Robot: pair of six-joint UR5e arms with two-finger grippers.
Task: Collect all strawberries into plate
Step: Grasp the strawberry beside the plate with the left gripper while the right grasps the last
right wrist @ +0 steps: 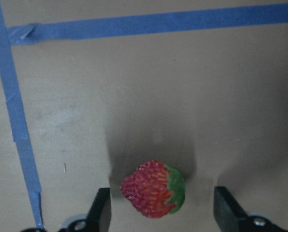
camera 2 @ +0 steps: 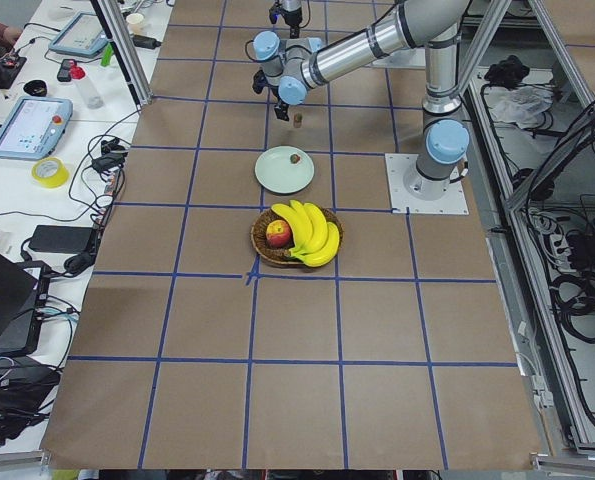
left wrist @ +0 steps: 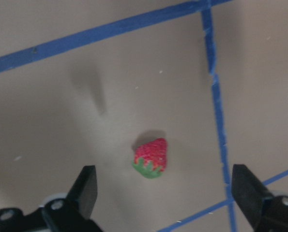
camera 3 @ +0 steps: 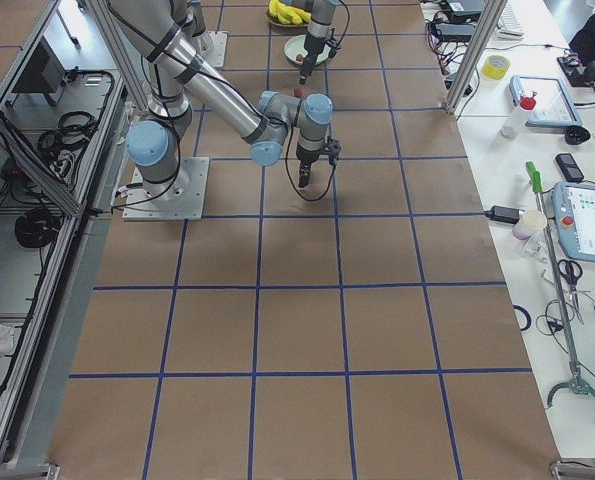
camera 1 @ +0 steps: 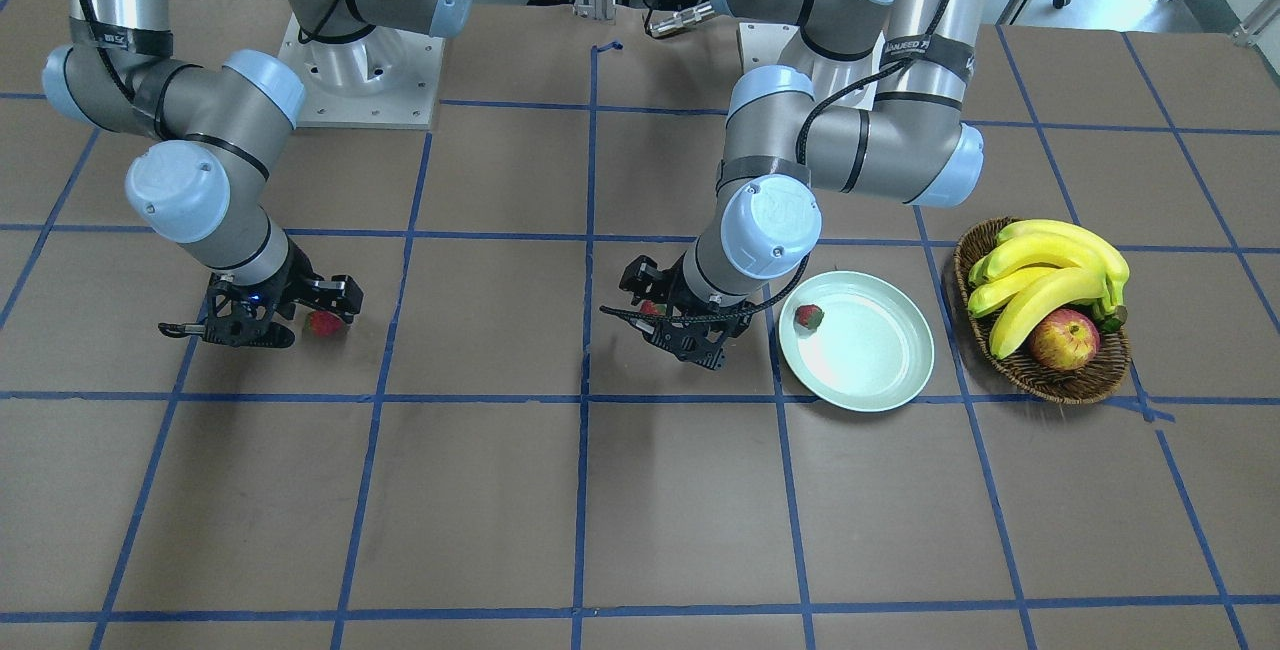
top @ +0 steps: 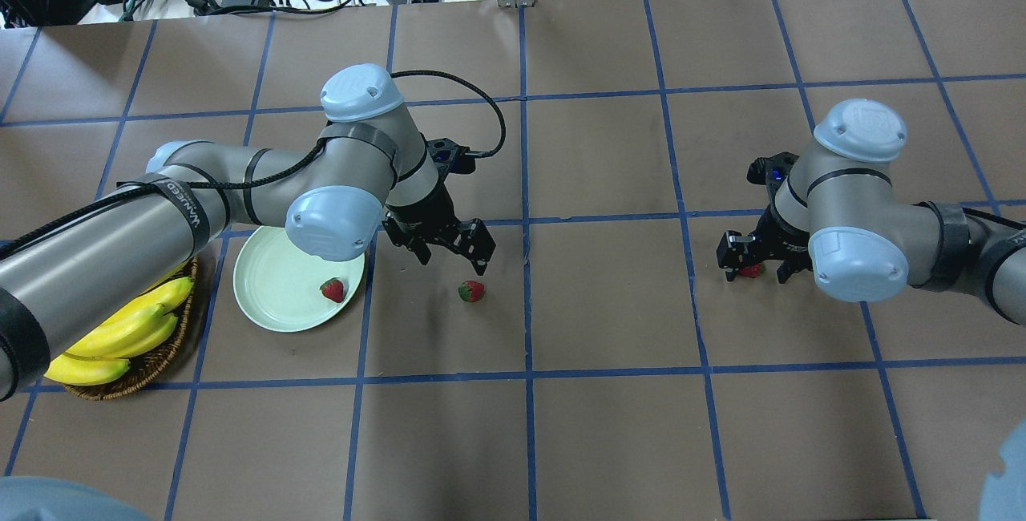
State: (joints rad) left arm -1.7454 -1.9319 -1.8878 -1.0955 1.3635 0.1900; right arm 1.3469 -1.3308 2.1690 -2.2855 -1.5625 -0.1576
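between the wide-open fingers of the right claw (right wrist: 164, 209) lies one strawberry (right wrist: 153, 189), touched by neither. under the left claw (left wrist: 166, 189), also spread wide and empty, a second strawberry (left wrist: 151, 158) lies on the table (left wrist: 52, 130). further off, a third strawberry (top: 333, 289) sits in the plate (top: 276, 296) near its rim, and the left arm's strap (top: 186, 212) bears white lettering too blurred to read.

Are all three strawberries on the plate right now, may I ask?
No, only one strawberry lies on the plate; the second strawberry and the third strawberry rest on the table.
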